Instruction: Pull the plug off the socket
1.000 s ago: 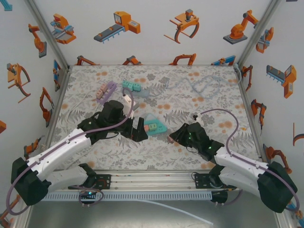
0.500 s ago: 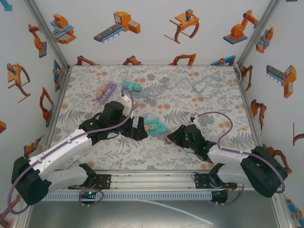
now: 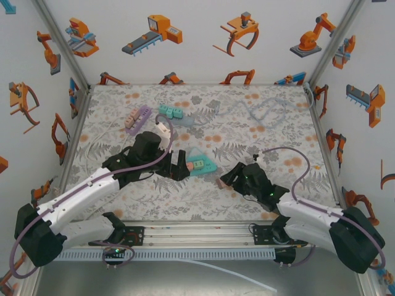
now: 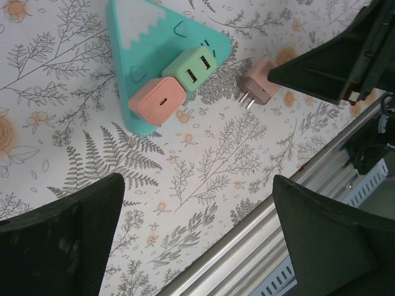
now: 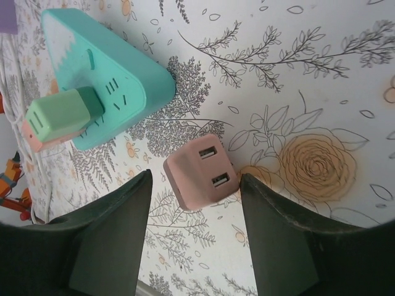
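The teal triangular socket [image 3: 201, 163] [image 4: 123, 37] [image 5: 117, 74] lies flat on the table with a green plug [image 4: 192, 69] [image 5: 58, 114] and a pink plug [image 4: 157, 102] seated in it. A third pink plug [image 5: 202, 172] [image 4: 259, 86] [image 3: 220, 181] with two USB ports lies loose on the table right of the socket, its prongs bare. My right gripper [image 5: 194, 182] [image 3: 227, 179] is open astride this loose plug, with a gap on the left side. My left gripper [image 4: 197, 228] [image 3: 179, 166] hangs wide open and empty just left of the socket.
A purple power strip [image 3: 137, 117] and a teal one [image 3: 170, 111] with white cable lie at the back left. A pale blue cable [image 3: 259, 111] coils at the back right. The aluminium front rail [image 3: 197, 234] runs in front of both grippers.
My right gripper has opened wider around the loose pink plug, which now rests on the table. The left arm has barely moved.
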Motion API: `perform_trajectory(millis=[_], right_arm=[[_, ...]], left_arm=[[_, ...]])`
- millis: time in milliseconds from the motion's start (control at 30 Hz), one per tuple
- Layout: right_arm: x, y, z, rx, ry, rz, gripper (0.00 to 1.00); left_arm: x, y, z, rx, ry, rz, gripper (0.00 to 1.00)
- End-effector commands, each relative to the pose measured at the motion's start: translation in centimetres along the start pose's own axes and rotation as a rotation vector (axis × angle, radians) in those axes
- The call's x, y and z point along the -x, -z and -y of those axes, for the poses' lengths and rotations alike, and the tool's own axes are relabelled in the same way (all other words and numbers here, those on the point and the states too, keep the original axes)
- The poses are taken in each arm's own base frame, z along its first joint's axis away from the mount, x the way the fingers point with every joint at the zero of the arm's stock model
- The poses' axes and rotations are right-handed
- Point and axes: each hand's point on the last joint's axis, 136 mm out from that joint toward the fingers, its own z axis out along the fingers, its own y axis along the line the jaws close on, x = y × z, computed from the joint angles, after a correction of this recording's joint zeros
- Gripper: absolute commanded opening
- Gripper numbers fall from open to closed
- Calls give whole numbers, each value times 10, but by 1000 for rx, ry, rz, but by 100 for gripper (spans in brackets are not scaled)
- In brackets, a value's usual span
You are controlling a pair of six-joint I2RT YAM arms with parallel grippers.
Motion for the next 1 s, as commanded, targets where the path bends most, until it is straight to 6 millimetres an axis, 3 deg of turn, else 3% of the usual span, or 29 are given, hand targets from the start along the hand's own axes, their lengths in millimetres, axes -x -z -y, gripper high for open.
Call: perform_trajectory(millis=[0,133,300,400,533,633,833,967], right_arm=[[14,15,3,-52,66,50,56],[35,34,-24,-12,201,105,56],[62,55,-79,104,526,197,56],[67,65,-118,201,788,228,56],[58,71,-156,334,1127,230,56],[40,74,-177,453,1391,198,55],[6,69,-189,656,1855,199,58],[-3,52,-192,703,1971,129,58]], left_arm=[[9,11,-4,46,11,39,97],[15,16,-16,125,37,57,97],[26,24,-26,186,73,102,97],[34,27,-36,233,103,144,97],[41,25,-49,253,175,184,97],[47,20,-53,219,226,206,97],[58,4,-63,202,263,167,97],[63,-11,-73,217,265,132,97]])
